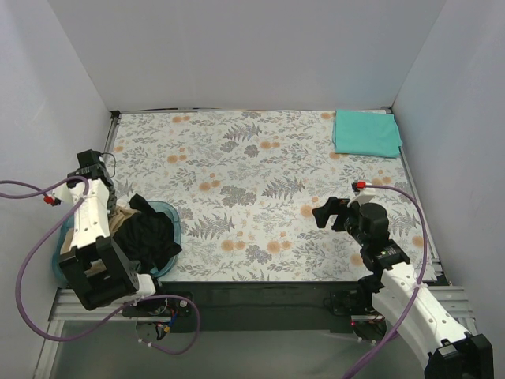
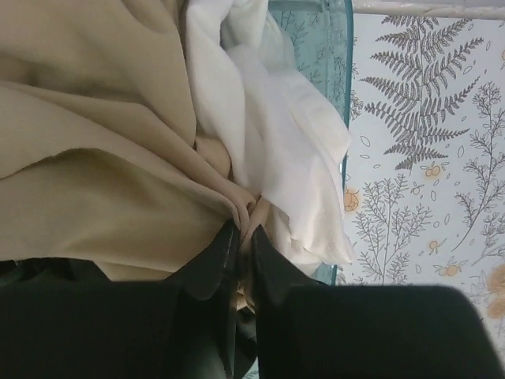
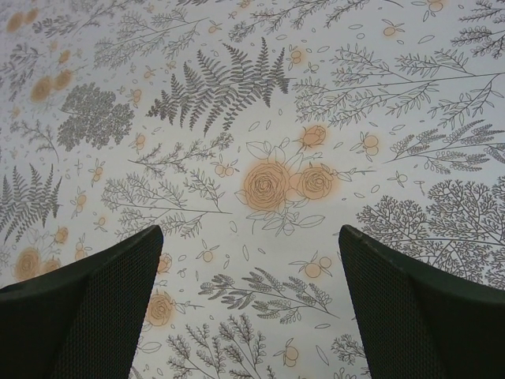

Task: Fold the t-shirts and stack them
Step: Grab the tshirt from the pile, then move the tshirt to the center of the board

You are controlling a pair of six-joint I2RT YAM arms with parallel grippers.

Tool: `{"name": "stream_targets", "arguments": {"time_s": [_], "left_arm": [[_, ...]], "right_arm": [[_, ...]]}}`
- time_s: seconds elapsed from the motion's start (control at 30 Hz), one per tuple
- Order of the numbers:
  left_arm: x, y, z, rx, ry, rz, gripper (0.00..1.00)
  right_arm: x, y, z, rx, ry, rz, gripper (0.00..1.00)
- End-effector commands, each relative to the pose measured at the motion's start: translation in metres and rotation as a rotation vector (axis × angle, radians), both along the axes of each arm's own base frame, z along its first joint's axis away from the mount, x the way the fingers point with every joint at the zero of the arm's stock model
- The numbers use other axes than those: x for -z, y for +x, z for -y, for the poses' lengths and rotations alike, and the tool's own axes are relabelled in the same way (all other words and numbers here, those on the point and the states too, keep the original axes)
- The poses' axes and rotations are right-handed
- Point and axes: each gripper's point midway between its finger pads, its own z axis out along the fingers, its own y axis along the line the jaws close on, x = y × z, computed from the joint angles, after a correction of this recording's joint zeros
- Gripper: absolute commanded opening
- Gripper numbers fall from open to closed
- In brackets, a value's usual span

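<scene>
The tan t-shirt [image 2: 95, 158] lies crumpled in the blue round basket [image 2: 347, 79], with the white t-shirt [image 2: 276, 134] bunched against it on the right. My left gripper [image 2: 245, 233] reaches down into the basket and is shut on a raised fold of the tan t-shirt. The teal-green t-shirt [image 1: 366, 133] lies folded flat in the table's far right corner. My right gripper [image 3: 251, 230] hovers open over bare floral tablecloth at the near right [image 1: 331, 213], holding nothing.
The basket [image 1: 175, 219] sits at the table's near left edge, with dark cloth [image 1: 154, 237] heaped in it beside my left arm. Grey walls close in the table on three sides. A purple cable [image 1: 31, 237] loops off the left arm.
</scene>
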Motion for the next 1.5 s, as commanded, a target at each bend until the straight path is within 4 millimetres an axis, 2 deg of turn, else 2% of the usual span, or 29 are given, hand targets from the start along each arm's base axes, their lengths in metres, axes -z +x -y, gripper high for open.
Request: {"name": "stream_targets", "arguments": {"time_s": [0.0,0.23,0.3,0.33,0.37,0.47,0.5,0.53,0.6,0.67,0.77,0.8,0.83,0.87,0.9,0.93,1.0,1.03,1.07,1.13,1.17,1.23,1.27,1.33,1.37,1.4,1.43,1.47], "left_arm": [[-0.021,0.009,0.003,0.037,-0.004,0.068,0.00],[-0.102,0.012,-0.003,0.085,0.132,0.269,0.00],[-0.135,0.013,-0.004,0.097,0.184,0.354,0.00],[-0.146,0.015,-0.004,0.111,0.200,0.383,0.00],[-0.166,0.024,-0.005,0.143,0.235,0.449,0.00],[-0.196,0.040,0.009,0.281,0.245,0.552,0.00],[-0.216,0.049,0.013,0.316,0.255,0.618,0.00],[-0.224,0.059,0.027,0.403,0.215,0.666,0.00],[-0.250,0.073,0.037,0.472,0.216,0.758,0.00],[-0.263,0.089,0.055,0.566,0.152,0.818,0.00],[-0.301,0.104,0.089,0.726,0.143,0.946,0.00],[-0.310,0.108,0.111,0.796,0.137,0.979,0.00],[-0.320,0.111,0.124,0.842,0.144,1.005,0.00],[-0.325,0.117,0.130,0.849,0.180,1.008,0.00],[-0.326,0.121,0.163,0.933,0.155,1.014,0.00],[-0.332,0.123,0.174,0.957,0.164,1.023,0.00],[-0.322,0.134,0.215,1.084,0.109,1.001,0.00],[-0.321,0.136,0.226,1.115,0.097,0.999,0.00],[-0.319,0.136,0.246,1.157,0.083,0.995,0.00],[-0.312,0.143,0.267,1.206,0.100,0.964,0.00],[-0.315,0.136,0.294,1.270,0.090,0.974,0.00],[-0.308,0.137,0.322,1.350,0.125,0.946,0.00],[-0.309,0.128,0.351,1.422,0.120,0.962,0.00],[-0.303,0.131,0.376,1.504,0.177,0.928,0.00],[-0.299,0.123,0.398,1.577,0.167,0.917,0.00],[-0.308,0.118,0.411,1.624,0.163,0.941,0.00],[-0.300,0.118,0.429,1.684,0.153,0.926,0.00],[-0.300,0.107,0.448,1.734,0.137,0.933,0.00]], "right_arm": [[-0.009,0.005,0.000,0.010,0.009,0.055,0.98],[-0.005,0.004,0.001,0.008,0.006,0.045,0.98],[-0.004,0.003,-0.001,0.002,0.006,0.040,0.98],[-0.004,0.003,-0.001,-0.002,0.007,0.036,0.98],[-0.003,0.003,-0.002,-0.005,0.007,0.031,0.98],[-0.002,0.001,-0.004,-0.019,0.012,0.031,0.98],[-0.002,0.001,-0.004,-0.017,0.013,0.031,0.98],[-0.003,0.001,-0.004,-0.018,0.012,0.034,0.99],[-0.005,0.001,-0.003,-0.016,0.013,0.044,0.98],[-0.006,0.001,-0.003,-0.015,0.015,0.048,0.98],[-0.010,0.000,-0.003,-0.021,0.019,0.063,0.98],[-0.011,0.000,-0.004,-0.022,0.021,0.071,0.98],[-0.013,0.000,-0.003,-0.021,0.023,0.075,0.98],[-0.013,0.000,-0.003,-0.020,0.025,0.077,0.98],[-0.014,0.000,-0.004,-0.022,0.025,0.081,0.98],[-0.016,-0.001,-0.004,-0.025,0.030,0.089,0.98],[-0.019,-0.002,-0.005,-0.031,0.035,0.103,0.98],[-0.021,-0.002,-0.004,-0.030,0.035,0.108,0.98],[-0.023,-0.002,-0.005,-0.034,0.039,0.115,0.98],[-0.027,-0.003,-0.005,-0.034,0.043,0.128,0.98],[-0.028,-0.004,-0.005,-0.035,0.043,0.132,0.98],[-0.030,-0.004,-0.003,-0.028,0.046,0.142,0.98],[-0.030,-0.005,-0.003,-0.027,0.045,0.144,0.98],[-0.030,-0.006,-0.002,-0.022,0.045,0.142,0.98],[-0.029,-0.006,0.000,-0.016,0.043,0.141,0.98],[-0.030,-0.006,0.002,-0.005,0.040,0.144,0.98],[-0.029,-0.007,0.003,0.000,0.038,0.143,0.98],[-0.027,-0.007,0.005,0.011,0.033,0.136,0.98]]}}
